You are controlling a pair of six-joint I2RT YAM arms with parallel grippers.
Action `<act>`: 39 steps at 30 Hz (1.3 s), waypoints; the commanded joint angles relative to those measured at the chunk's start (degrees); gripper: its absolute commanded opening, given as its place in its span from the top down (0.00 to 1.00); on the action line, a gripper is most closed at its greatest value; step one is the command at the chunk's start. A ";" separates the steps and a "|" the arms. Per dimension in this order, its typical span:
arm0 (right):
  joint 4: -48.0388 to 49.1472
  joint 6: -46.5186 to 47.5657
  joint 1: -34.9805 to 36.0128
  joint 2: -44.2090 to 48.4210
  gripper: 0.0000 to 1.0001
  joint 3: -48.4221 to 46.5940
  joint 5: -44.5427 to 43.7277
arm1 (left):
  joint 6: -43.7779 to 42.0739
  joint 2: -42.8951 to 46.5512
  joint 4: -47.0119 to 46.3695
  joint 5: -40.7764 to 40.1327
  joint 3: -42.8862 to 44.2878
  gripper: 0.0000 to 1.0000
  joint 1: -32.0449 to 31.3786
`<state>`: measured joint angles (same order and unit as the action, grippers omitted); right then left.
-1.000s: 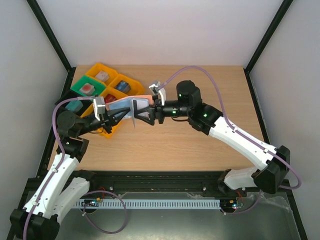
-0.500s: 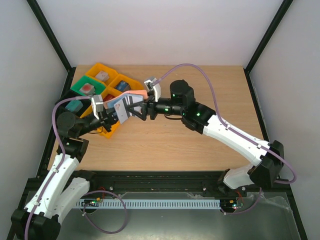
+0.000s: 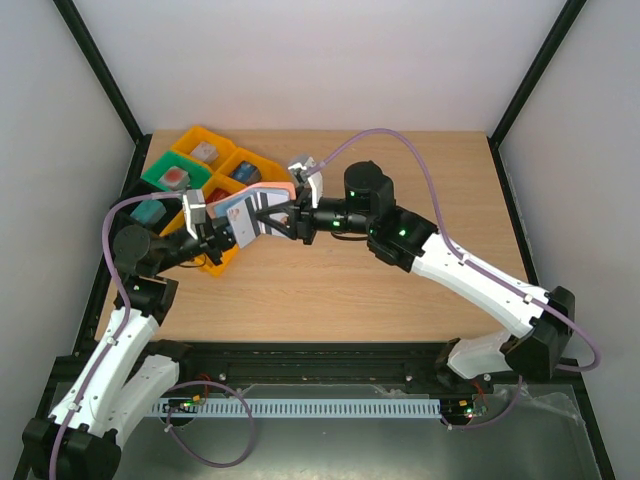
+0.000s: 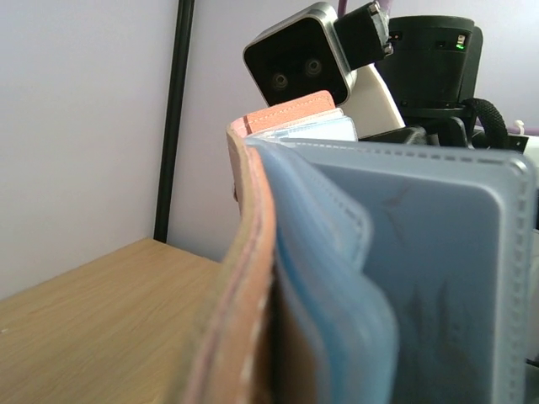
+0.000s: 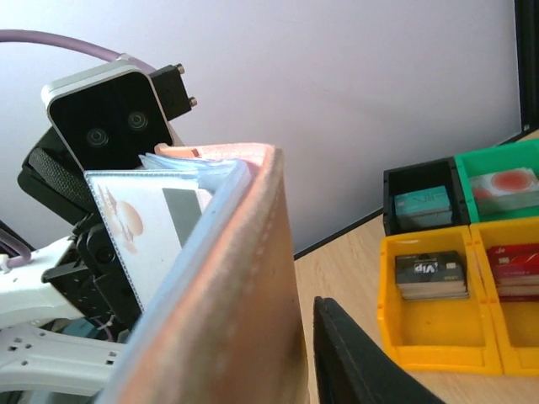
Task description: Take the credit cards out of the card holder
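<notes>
Light wooden table (image 3: pixel 400 290) ahead of my two bases, plastic trays grouped at its far left, several yellow trays (image 3: pixel 196 131), one green tray (image 5: pixel 497 151), one black tray (image 5: pixel 418 171), all holding small items.

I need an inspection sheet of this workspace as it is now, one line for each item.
surface: wooden table, no damage seen.
job's things: card holder held in the air, partly open; credit cards inside its sleeves.
clutter: yellow, green and black trays with small items, far left.
grippers: left gripper shut on the card holder; right gripper at its other edge, grip unclear.
cables: purple cables arch over both arms.
surroundings: white walls, black frame posts.
</notes>
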<state>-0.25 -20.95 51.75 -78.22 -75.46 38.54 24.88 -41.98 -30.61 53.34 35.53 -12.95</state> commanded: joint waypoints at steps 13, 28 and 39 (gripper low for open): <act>-11.03 5.28 -2.59 5.34 0.98 -4.38 -0.99 | 2.51 1.63 -3.43 3.49 -0.08 0.57 0.16; -16.08 4.72 -3.41 3.65 0.98 -8.00 -1.30 | 3.41 1.74 -4.33 6.42 0.26 0.24 0.57; -20.04 7.75 -3.49 3.39 0.98 -10.18 -1.18 | -0.67 1.39 1.09 15.43 1.13 0.04 1.21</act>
<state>-19.22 -15.25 48.38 -75.24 -83.20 37.01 27.77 -40.84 -31.53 66.57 35.29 -11.94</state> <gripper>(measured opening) 0.042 0.985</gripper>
